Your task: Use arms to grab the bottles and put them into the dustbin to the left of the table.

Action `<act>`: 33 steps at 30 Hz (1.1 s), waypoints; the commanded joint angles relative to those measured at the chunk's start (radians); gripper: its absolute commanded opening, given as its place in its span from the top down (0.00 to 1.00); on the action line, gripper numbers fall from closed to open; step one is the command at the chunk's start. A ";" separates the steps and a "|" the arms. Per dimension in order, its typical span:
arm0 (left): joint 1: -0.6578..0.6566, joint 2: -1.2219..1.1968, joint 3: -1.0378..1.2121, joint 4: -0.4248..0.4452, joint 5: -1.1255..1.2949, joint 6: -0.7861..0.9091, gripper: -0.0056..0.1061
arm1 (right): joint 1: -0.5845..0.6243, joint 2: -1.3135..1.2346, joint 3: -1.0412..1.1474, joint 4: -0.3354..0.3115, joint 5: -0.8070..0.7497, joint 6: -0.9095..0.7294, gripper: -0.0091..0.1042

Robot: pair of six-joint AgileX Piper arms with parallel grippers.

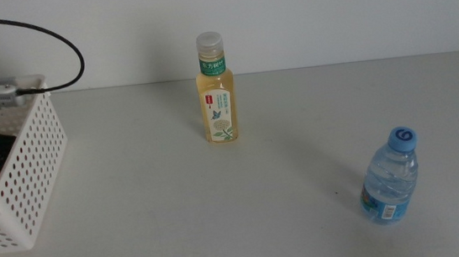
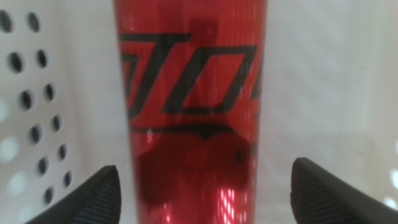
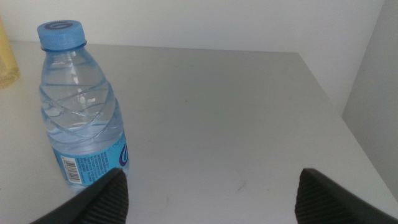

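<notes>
At the left edge of the middle view stands the white perforated dustbin (image 1: 27, 177), with the left arm reaching down inside it and a black cable (image 1: 43, 32) looping above. Its wrist view shows the left gripper (image 2: 202, 193) with jaws spread wide on either side of a red soda can (image 2: 189, 106), neither jaw touching it, the bin's perforated wall close behind. Near the upper centre of the middle view, the pale-yellow tea bottle (image 1: 217, 92) stands upright on the grey worktop (image 1: 177, 201). Toward the lower right stands the small clear water bottle (image 1: 390, 176) with its blue cap. The right gripper (image 3: 211, 196) shows only in its wrist view, jaws wide and empty, the water bottle (image 3: 81, 106) just beside one jaw.
</notes>
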 commanded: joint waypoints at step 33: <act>-0.431 -1.071 0.668 -0.090 -0.538 -0.283 0.11 | -0.007 -0.022 -0.009 -0.012 -0.075 -0.009 0.09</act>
